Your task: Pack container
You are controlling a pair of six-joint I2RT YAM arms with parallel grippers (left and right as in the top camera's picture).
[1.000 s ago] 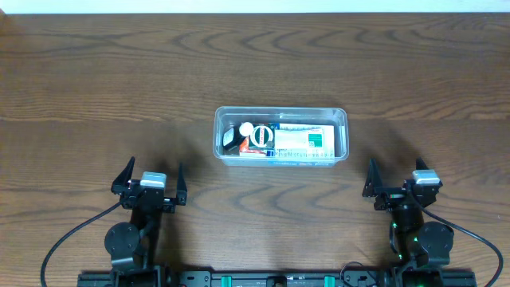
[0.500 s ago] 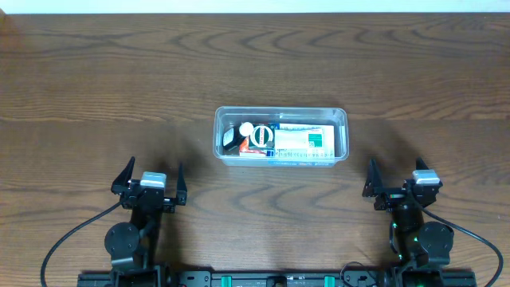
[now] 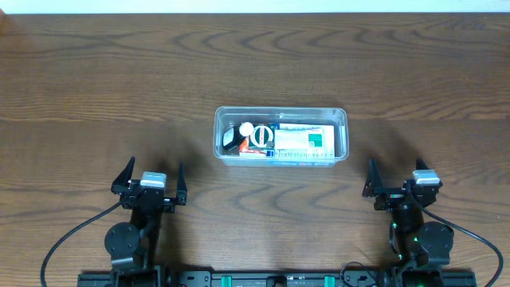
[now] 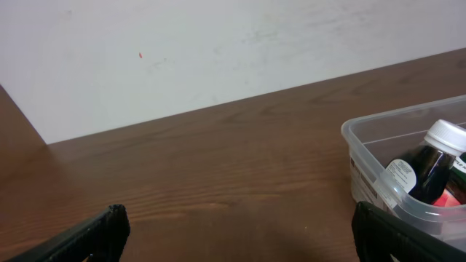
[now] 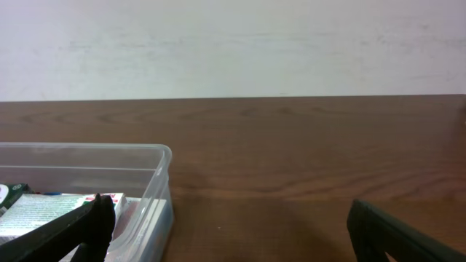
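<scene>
Clear container point(image 3: 280, 110) sits at mid-counter point(image 3: 96, 80), long side running left-right, ahead of both arms and roughly between them, touching neither. It's packed: a dark bottle point(image 3: 244, 134) with a white cap lies at the left end, and a white-and-green box point(image 3: 304, 140) fills the middle and right. There's something red by the bottle, too small to tell what.

Left end effector point(image 3: 154, 166) hovers near the front edge with its fingers spread wide and nothing between them. From the left wrist, both fingertips point(image 4: 95, 231) show at the bottom corners and the container's corner is at far right.

Right end effector point(image 3: 397, 177) is the same: spread wide, empty, well short of the container. From the right wrist, its fingertips point(image 5: 76, 231) sit at the lower corners, with the container wall at lower left.
</scene>
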